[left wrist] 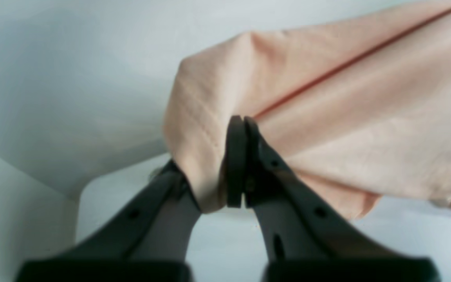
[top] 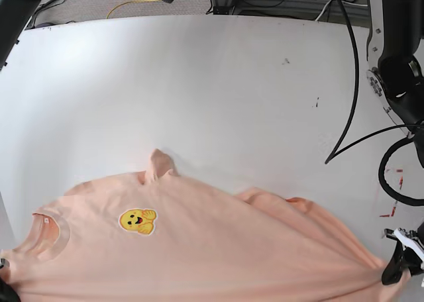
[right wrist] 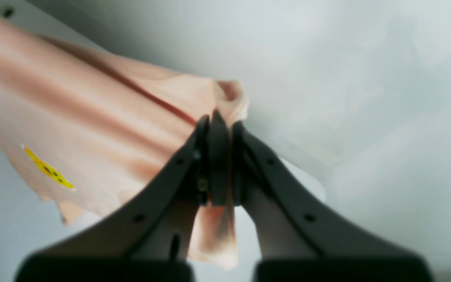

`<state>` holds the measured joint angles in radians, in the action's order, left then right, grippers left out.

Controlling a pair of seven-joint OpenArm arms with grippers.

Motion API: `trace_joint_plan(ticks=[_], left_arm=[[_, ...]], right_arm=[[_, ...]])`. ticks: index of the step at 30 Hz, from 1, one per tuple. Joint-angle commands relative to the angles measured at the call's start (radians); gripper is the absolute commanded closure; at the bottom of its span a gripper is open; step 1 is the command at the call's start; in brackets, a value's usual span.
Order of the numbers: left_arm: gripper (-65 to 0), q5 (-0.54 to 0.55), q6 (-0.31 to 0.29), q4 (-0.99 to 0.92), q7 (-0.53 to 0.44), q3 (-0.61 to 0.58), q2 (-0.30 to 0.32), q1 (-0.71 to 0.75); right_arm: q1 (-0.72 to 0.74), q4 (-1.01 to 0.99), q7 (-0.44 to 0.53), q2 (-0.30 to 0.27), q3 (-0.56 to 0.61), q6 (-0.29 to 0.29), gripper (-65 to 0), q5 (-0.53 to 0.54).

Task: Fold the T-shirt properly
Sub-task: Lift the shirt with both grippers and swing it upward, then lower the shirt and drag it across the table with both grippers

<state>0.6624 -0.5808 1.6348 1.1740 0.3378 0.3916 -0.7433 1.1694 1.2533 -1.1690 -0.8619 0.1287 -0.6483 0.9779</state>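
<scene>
Right hand [right wrist: 217, 156]: pressed together, pinching a bunched corner of the shirt [top: 199, 249] at the collar end, at the left of the base view. Cloth spills out below the jaws.
Risk, right hand: the pinch sits near the cloth's edge; a sharp pull could slip it free and drop that end.
Shirt: held up off the counter [top: 218, 83], stretched between the two hands, patch [top: 137, 220] facing up, collar [top: 46, 230] at the left, hem end at the right.
Risk, shirt: one sleeve [top: 158, 164] stands up in a peak, and ridges lie toward the right. Folding over these would likely trap creases and give an uneven fold.
Left hand [left wrist: 243, 160]: pressed together, pinching a gathered fold of the shirt at the hem end, which it holds taut.
Risk, left hand: it may have caught more than one layer; uneven lift between the two hands would skew the cloth.
</scene>
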Motion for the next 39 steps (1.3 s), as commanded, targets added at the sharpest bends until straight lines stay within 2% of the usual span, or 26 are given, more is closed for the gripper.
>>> trace_joint_plan(ticks=[1, 10, 14, 17, 19, 26, 33, 39], left_arm=[[0.0, 0.009, 0.003, 0.063, -0.024, 0.01, 0.022, 0.015], [0.0, 0.092, 0.003, 0.121, -0.001, 0.031, 0.017, 0.216], [0.0, 0.119, 0.003, 0.152, 0.022, 0.08, 0.016, 0.295], [0.0, 0.142, 0.003, 0.184, 0.033, 0.096, 0.016, 0.35], [0.0, 0.152, 0.003, 0.203, 0.044, 0.105, 0.016, 0.383], [0.0, 0.171, 0.003, 0.264, 0.1, 0.134, 0.016, 0.537], [0.0, 0.26, 0.003, 0.296, 0.123, 0.225, 0.016, 0.744], [0.0, 0.264, 0.005, 0.298, 0.119, 0.241, 0.019, 0.799]], right_arm=[[-0.039, 0.059, -0.038, -0.013, -0.07, 0.002, 0.0, -0.03], [-0.455, 0.227, -0.055, -0.004, -0.369, 0.002, 0.0, -0.029], [-0.618, 0.276, -0.059, 0.04, -0.492, 0.0, 0.0, -0.029], [-0.725, 0.331, -0.061, 0.051, -0.551, 0.0, 0.0, -0.004], [-0.787, 0.354, -0.061, 0.053, -0.574, 0.0, 0.0, 0.017], [-0.994, 0.444, -0.061, 0.114, -0.667, 0.0, 0.0, 0.045], [-1.198, 0.566, -0.061, 0.185, -0.728, 0.0, 0.0, 0.046], [-1.259, 0.578, -0.061, 0.195, -0.729, 0.0, 0.0, 0.043]])
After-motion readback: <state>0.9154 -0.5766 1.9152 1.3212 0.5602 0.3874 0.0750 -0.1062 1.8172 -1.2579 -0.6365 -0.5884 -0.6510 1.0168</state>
